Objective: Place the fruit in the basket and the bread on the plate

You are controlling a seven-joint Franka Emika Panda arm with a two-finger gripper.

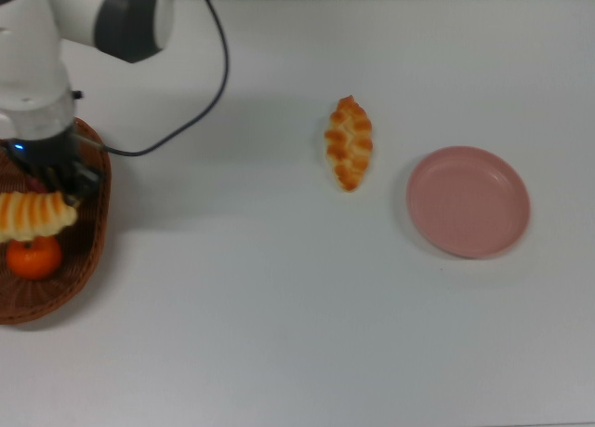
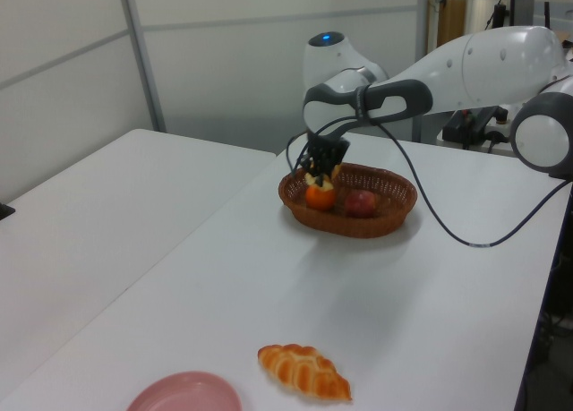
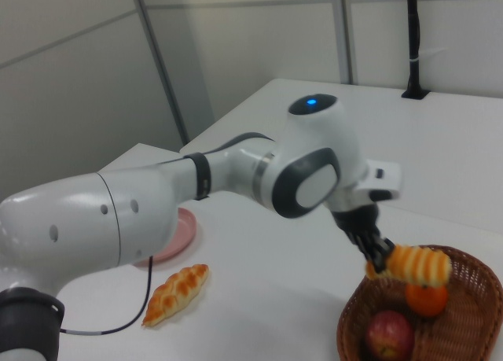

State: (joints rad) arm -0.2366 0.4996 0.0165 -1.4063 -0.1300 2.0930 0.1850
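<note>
Above basket [image 1: 88, 260]: pincer [image 3: 379, 265] clamps ribbed loaf [image 3: 416, 267]; tangerine [image 1: 33, 258] beneath.

Ribbed loaf [image 1: 33, 215] held over basket [image 1: 93, 250]; braided loaf [image 1: 349, 143] beside empty pink plate [image 1: 468, 201].

A plain white table [image 2: 107, 250] fills the lower part of every view, its surface matte and evenly lit. Behind it in the left view stand pale grey wall panels [image 2: 269, 62] divided by a slanted metal post [image 2: 141, 57]. The left view's upper right shows a wooden shelf [image 2: 457, 21] with clutter. In the right view, similar grey panels [image 3: 71, 86] rise behind the table.
</note>
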